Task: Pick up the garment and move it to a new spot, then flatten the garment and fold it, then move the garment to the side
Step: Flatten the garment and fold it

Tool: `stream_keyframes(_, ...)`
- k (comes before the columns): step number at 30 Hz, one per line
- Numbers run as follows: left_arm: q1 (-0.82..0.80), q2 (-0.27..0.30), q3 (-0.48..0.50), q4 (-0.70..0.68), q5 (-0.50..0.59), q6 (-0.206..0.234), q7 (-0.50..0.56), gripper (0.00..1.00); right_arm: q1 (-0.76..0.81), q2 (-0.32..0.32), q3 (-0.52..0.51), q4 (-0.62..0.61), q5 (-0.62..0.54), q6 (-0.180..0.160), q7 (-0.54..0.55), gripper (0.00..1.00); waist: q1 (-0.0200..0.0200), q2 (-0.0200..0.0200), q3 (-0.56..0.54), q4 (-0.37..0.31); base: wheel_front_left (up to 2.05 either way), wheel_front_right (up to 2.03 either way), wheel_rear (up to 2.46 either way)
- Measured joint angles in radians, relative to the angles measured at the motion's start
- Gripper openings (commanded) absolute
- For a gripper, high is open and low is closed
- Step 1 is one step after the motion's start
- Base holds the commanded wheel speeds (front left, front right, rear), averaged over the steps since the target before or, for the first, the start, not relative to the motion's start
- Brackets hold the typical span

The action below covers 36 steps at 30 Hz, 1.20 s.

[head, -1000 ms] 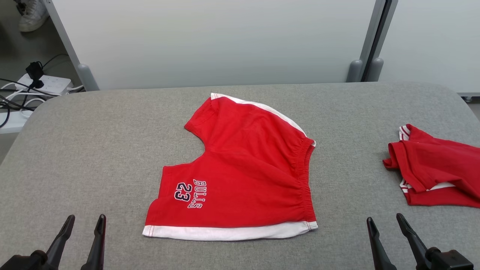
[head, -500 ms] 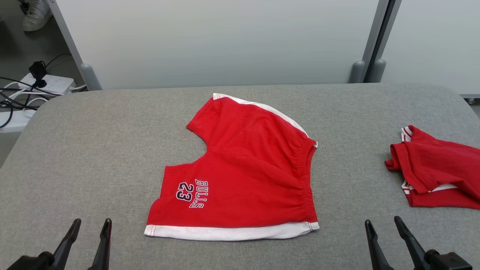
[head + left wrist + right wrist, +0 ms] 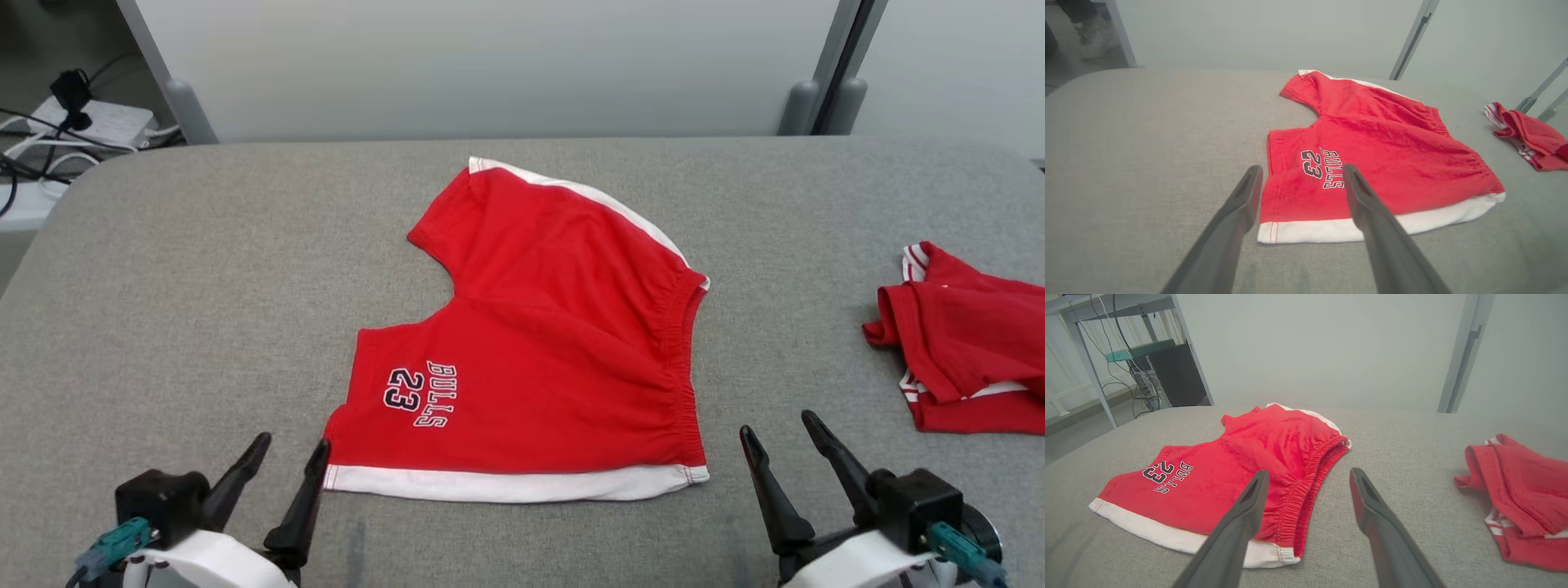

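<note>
The garment [image 3: 555,343] is a pair of red shorts with white trim and a "BULLS 23" print, lying spread on the grey table [image 3: 163,286], one leg angled toward the back. My left gripper [image 3: 292,445] stands open just beside the shorts' near left corner, empty. In the left wrist view the garment [image 3: 1372,155] lies just ahead of the left gripper [image 3: 1302,168]. My right gripper [image 3: 775,425] is open and empty, a little right of the elastic waistband's near corner. The right wrist view shows the garment [image 3: 1241,469] to the left of the right gripper [image 3: 1309,473].
A second red garment [image 3: 963,343] lies crumpled at the table's right edge, also visible as a red heap [image 3: 1523,498] in the right wrist view. A pale partition [image 3: 490,65] stands behind the table. A power strip with cables [image 3: 98,122] sits on the floor at back left.
The head camera has tilted, shifting the whole picture. Both grippers have come forward into view and inward, toward the shorts' near corners. The garment lies as before.
</note>
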Motion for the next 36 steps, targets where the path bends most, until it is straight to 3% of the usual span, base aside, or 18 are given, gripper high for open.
stream_keyframes(11,-0.125,-0.071,-0.046,0.244,-0.054,-0.121,0.008,1.00,-0.149,-0.044,0.106,0.148,0.007,0.000,0.023,1.00,0.0000,0.0000,0.152,0.001,0.00,0.00,0.00)
stream_keyframes(29,-0.226,-0.122,-0.067,0.455,-0.103,-0.235,-0.025,1.00,-0.203,-0.052,0.220,0.272,0.032,0.000,0.014,1.00,0.0000,0.0000,0.229,0.001,0.00,0.00,0.00)
stream_keyframes(30,-0.230,-0.122,-0.071,0.461,-0.111,-0.237,-0.016,1.00,-0.206,-0.052,0.223,0.279,0.035,0.000,0.016,0.87,0.0000,0.0000,0.229,0.000,0.00,0.00,0.00)
stream_keyframes(31,-0.233,-0.121,-0.072,0.464,-0.115,-0.240,-0.012,0.89,-0.211,-0.053,0.225,0.282,0.042,0.000,0.016,0.47,0.0000,0.0000,0.229,0.000,0.00,0.00,0.00)
stream_keyframes(32,-0.233,-0.121,-0.072,0.467,-0.117,-0.245,-0.011,0.48,-0.214,-0.053,0.226,0.284,0.047,0.000,0.017,0.21,0.0000,0.0000,0.228,0.000,0.00,0.00,0.00)
stream_keyframes(33,-0.235,-0.119,-0.074,0.468,-0.123,-0.245,-0.003,0.17,-0.215,-0.053,0.227,0.288,0.048,0.000,0.024,0.00,0.0000,0.0000,0.228,-0.001,0.00,0.00,0.00)
stream_keyframes(34,-0.237,-0.117,-0.073,0.469,-0.125,-0.245,-0.001,0.00,-0.216,-0.053,0.226,0.293,0.051,0.000,0.024,0.00,0.0000,0.0000,0.227,-0.001,0.00,0.00,0.00)
stream_keyframes(36,-0.238,-0.114,-0.079,0.469,-0.132,-0.247,0.014,0.00,-0.217,-0.053,0.222,0.301,0.060,0.000,0.024,0.00,0.0000,0.0000,0.223,-0.001,0.00,0.00,0.00)
